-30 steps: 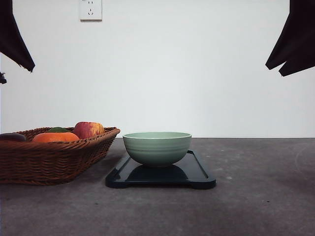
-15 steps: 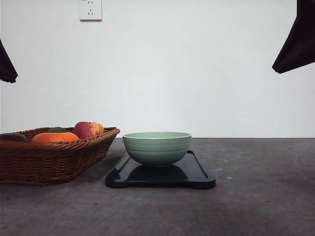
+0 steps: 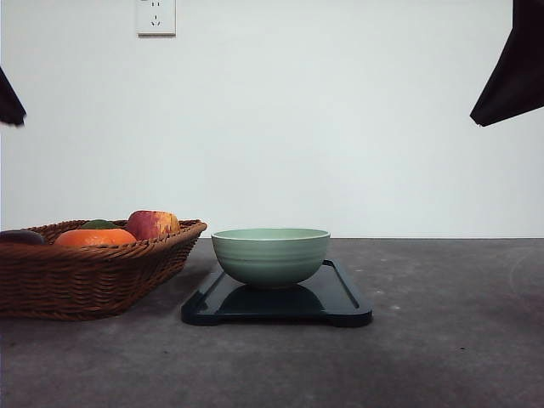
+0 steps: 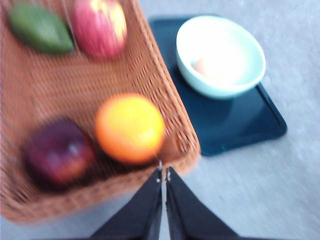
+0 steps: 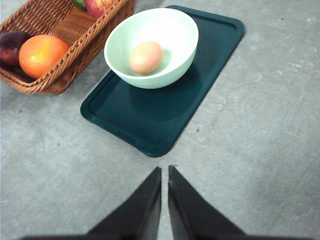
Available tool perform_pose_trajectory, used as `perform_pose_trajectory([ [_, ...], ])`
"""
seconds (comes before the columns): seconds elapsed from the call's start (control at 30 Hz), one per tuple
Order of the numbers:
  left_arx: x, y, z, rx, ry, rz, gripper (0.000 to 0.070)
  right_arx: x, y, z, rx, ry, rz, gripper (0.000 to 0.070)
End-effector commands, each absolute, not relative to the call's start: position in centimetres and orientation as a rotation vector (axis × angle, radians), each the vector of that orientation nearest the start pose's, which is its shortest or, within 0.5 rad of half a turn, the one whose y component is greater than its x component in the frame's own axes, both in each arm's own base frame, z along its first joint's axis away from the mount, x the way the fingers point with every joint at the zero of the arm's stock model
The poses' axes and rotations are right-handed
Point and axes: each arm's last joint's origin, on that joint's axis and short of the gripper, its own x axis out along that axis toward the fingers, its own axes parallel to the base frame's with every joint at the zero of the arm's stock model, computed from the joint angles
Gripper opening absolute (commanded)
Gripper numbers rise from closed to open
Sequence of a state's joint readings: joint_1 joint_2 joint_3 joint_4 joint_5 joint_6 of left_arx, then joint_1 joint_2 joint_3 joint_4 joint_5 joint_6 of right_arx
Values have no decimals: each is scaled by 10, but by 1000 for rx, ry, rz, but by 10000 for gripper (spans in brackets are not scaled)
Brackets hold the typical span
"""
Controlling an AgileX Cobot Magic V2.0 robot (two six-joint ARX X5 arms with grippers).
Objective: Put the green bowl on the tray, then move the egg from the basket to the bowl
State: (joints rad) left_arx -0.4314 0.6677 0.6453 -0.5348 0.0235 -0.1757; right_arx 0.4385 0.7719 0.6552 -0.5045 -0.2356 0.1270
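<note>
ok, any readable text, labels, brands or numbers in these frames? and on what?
None readable.
tray: no print can be made out on its dark surface in the right wrist view; the left wrist view is too blurred to tell.
green bowl, egg, basket: no lettering visible.
wall socket: only slot holes, no legible marking.

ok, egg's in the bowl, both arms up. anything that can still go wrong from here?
Little left, I think. The green bowl sits about midway across the tray, but a tray bump might slide it off. The egg lies loose and could roll. The left gripper hangs shut over the basket rim; dropping could clip it.
</note>
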Motion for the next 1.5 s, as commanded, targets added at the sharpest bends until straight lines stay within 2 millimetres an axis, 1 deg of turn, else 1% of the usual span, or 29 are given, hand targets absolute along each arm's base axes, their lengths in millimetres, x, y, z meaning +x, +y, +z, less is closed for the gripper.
perform_pose_trajectory([
  [0.0, 128, -55, 269, 21, 527, -387, 0, 142, 75, 265, 49, 657, 620, 16],
  [0.13, 123, -36, 256, -4, 391, -284, 0, 142, 75, 265, 49, 657, 620, 16],
  [0.3, 109, -17, 221, -20, 287, -161, 0, 142, 75, 265, 49, 657, 620, 16],
  [0.4, 101, -11, 199, -27, 251, -120, 0, 142, 75, 265, 49, 657, 620, 16],
  [0.5, 95, -8, 182, -39, 219, -91, 0, 142, 75, 265, 49, 658, 620, 16],
  [0.7, 92, -4, 163, -50, 184, -88, 0, 142, 75, 265, 49, 657, 620, 16],
  [0.8, 94, -3, 153, -53, 205, -75, 0, 142, 75, 265, 49, 657, 620, 16],
  [0.97, 96, -1, 150, -53, 177, -57, 0, 142, 75, 265, 49, 657, 620, 16],
  [1.07, 96, -1, 150, -80, 176, -53, 0, 142, 75, 265, 49, 656, 620, 16],
  [1.47, 96, -1, 150, -80, 177, -54, 0, 142, 75, 265, 49, 656, 620, 16],
])
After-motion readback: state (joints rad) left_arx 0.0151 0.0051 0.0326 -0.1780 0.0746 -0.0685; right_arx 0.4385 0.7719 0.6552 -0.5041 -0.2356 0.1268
